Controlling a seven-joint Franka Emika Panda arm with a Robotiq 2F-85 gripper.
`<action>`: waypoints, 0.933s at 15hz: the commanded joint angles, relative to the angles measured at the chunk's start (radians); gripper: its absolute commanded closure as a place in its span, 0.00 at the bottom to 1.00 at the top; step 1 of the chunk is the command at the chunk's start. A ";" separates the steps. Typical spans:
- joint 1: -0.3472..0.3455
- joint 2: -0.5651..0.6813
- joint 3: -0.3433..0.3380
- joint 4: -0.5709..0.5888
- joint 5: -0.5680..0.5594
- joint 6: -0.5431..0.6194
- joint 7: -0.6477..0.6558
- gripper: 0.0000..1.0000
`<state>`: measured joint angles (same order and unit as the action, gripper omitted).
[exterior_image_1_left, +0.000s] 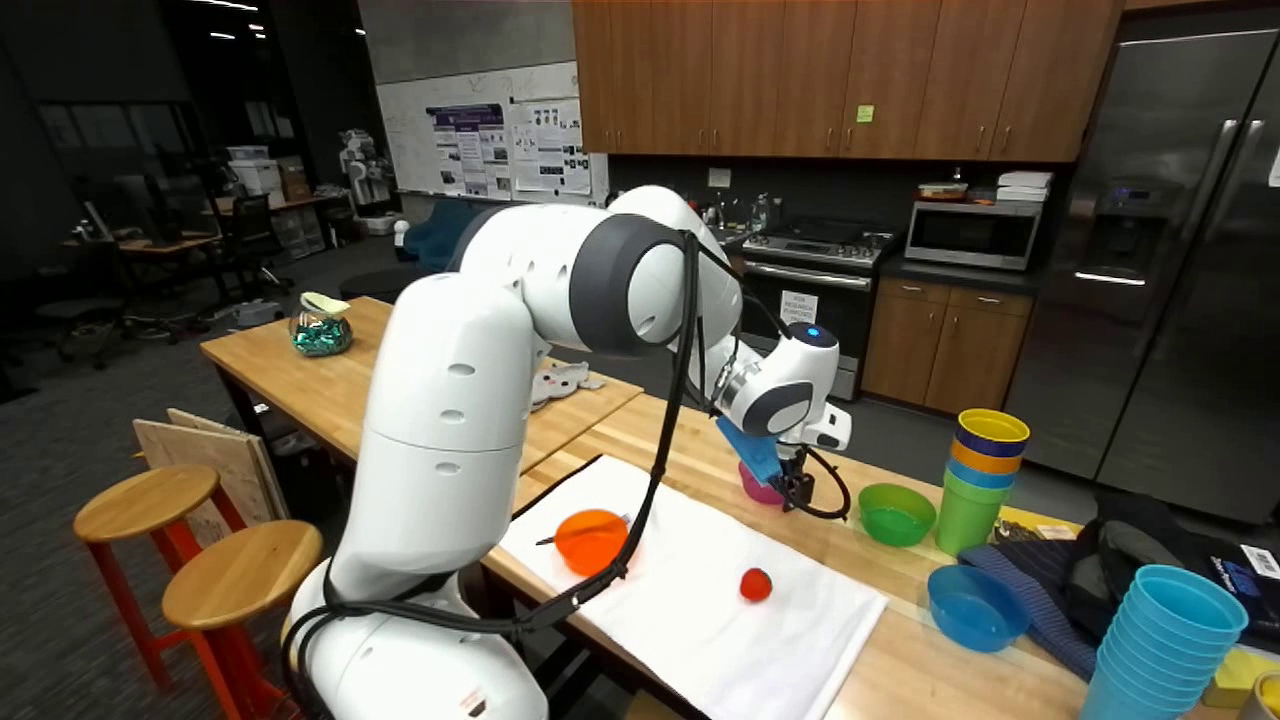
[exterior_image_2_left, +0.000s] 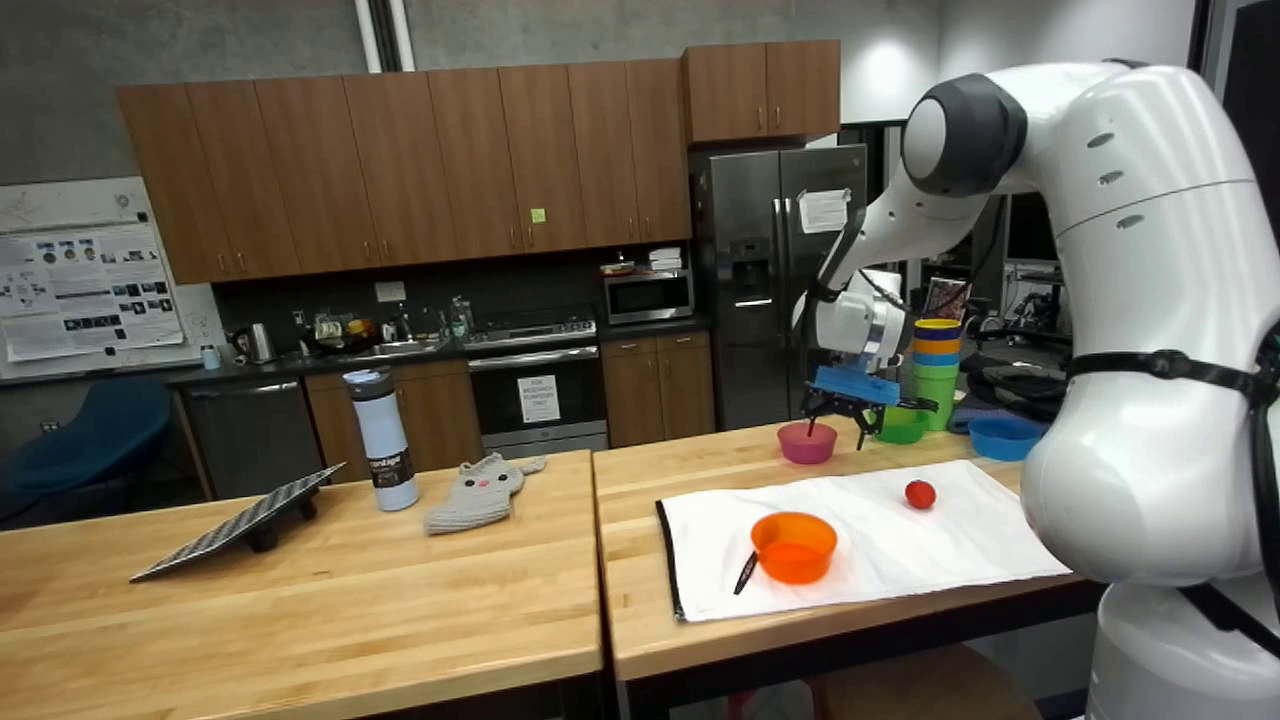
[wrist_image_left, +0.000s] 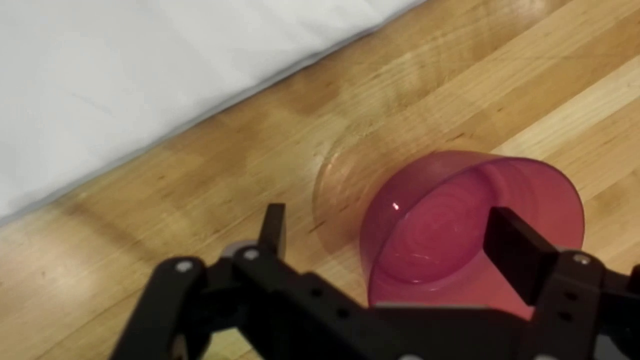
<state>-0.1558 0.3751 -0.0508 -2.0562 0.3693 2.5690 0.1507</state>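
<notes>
Wrist view: gripper (wrist_image_left: 386, 209), one, fingers spread wide apart — one finger shows over the mouth of the pink bowl (wrist_image_left: 440, 235), the other outside its rim over bare wood. The bowl, translucent, has part of its wall between the fingers; whether either finger touches it cannot be told. Worktop (wrist_image_left: 250, 165), striped wood. White cloth (wrist_image_left: 115, 75), its edge running beside the bowl, apart from it.

In an exterior view: pink bowl, standing near the worktop's far edge, partly hidden by the gripper. Blue piece (exterior_image_1_left: 750, 450), mounted above the fingers. Green bowl (exterior_image_1_left: 897, 515), along the same edge, just beside a tumbler stack (exterior_image_1_left: 978, 490), yellow at the top and green at the bottom. Blue bowl (exterior_image_1_left: 978, 608), beyond a corner of the cloth. Nested light-blue cups (exterior_image_1_left: 1165, 640), farther toward that end of the worktop. Red ball (exterior_image_1_left: 755, 585), on the cloth.

In an exterior view: orange bowl (exterior_image_2_left: 793, 548), on the cloth near its black-trimmed edge — dark pen (exterior_image_2_left: 745, 573) showing at its side. Adjoining table (exterior_image_2_left: 480, 600), carrying a grey knitted piece (exterior_image_2_left: 480, 495) with a cat-like face, near the far edge; travel mug (exterior_image_2_left: 383, 440), pale blue, upright, close by; dark panel (exterior_image_2_left: 240, 520), tilted. Pink bowl, upright, between the adjoining table and the green bowl.
</notes>
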 joint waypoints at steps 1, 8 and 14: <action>-0.021 0.008 0.009 0.014 0.022 -0.039 -0.042 0.12; 0.000 0.004 -0.016 -0.003 -0.020 -0.030 -0.005 0.72; 0.008 -0.007 -0.022 -0.010 -0.046 -0.052 0.005 1.00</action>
<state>-0.1616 0.3888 -0.0575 -2.0558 0.3558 2.5484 0.1356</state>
